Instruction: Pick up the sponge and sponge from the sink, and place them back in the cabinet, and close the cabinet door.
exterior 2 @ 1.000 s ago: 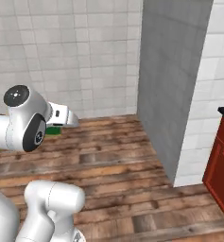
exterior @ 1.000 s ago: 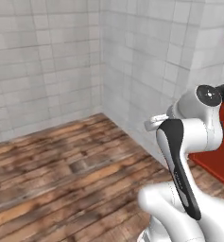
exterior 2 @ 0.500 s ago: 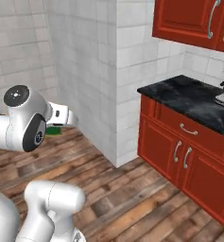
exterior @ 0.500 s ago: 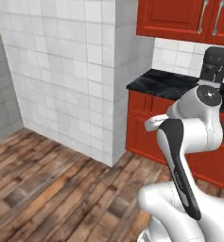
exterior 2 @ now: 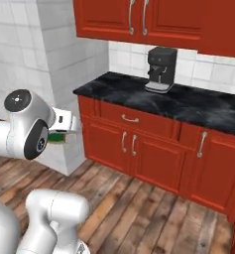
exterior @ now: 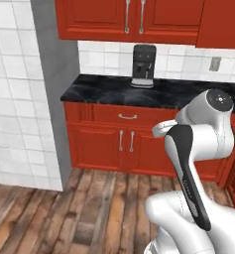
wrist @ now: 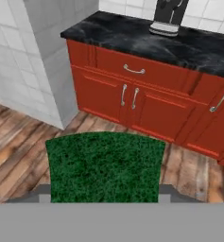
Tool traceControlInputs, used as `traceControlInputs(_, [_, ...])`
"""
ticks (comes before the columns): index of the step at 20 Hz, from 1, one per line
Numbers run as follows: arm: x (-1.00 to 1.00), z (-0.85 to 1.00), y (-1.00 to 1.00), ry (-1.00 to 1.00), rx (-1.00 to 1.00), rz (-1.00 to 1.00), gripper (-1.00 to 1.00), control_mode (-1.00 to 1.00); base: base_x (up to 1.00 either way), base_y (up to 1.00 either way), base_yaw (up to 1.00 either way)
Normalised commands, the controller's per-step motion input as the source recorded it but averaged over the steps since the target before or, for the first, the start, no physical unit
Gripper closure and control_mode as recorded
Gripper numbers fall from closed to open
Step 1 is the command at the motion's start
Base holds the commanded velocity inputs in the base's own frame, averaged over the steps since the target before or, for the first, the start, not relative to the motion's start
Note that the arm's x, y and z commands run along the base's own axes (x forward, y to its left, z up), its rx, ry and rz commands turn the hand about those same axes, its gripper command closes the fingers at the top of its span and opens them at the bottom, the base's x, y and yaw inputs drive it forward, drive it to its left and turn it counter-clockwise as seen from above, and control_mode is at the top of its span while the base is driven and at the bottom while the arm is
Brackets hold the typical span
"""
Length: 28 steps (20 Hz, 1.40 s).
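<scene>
A simulated kitchen. The floor [exterior: 49, 218] is made of brown wooden planks, and a corner of white tiled wall [exterior 2: 44, 59] juts out on the left with a plain grey side face.

A run of glossy red base cupboards [exterior 2: 153, 154] stands against the back wall, with a drawer above paired doors, all fitted with silver handles. On top lies a black marbled stone bench [exterior: 114, 89]. Above it hang red wall cabinets [exterior: 124, 20] with two silver handles close together; their doors are shut. Between the bench and the wall cabinets the wall is tiled white, and an electrical outlet [exterior: 215, 63] sits to the right in the left base view.

A dark coffee machine [exterior 2: 161, 69] stands upright on the bench, close against the tiled back wall.

The white robot arm [exterior: 198, 163] is folded above its base, well apart from the cupboards and over the wooden floor.

The hand [exterior 2: 64, 135] is seen in the right base view just in front of the arm's round joint, pointing toward the cupboards. It is closed around a sponge [wrist: 104, 165], gripping it on both sides. In the hand view the sponge shows a rough dark green face between the two finger tips; in the right base view a sliver of green shows at the hand. The sponge is held in the air, above the floor, away from the bench.
</scene>
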Motion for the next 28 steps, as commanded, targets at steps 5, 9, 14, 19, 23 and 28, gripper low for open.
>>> traceControlInputs(5, [0.00, 0.00, 0.00, 0.00, 0.00, 0.00, 1.00, 1.00, 0.04, 0.00, -0.61])
traceControlInputs(9, [0.00, 0.00, 0.00, 0.00, 0.00, 0.00, 1.00, 1.00, 0.16, 0.01, -0.55])
traceControlInputs(14, [0.00, 0.00, 0.00, 0.00, 0.00, 0.00, 1.00, 1.00, 0.34, 0.11, -0.44])
traceControlInputs(19, [0.00, 0.00, 0.00, 0.00, 0.00, 0.00, 1.00, 1.00, 0.52, 0.24, -0.36])
traceControlInputs(23, [0.00, 0.00, 0.00, 0.00, 0.00, 0.00, 1.00, 1.00, 0.53, 0.34, -0.38])
traceControlInputs(28, [0.00, 0.00, 0.00, 0.00, 0.00, 0.00, 1.00, 1.00, 0.43, 0.32, -0.41])
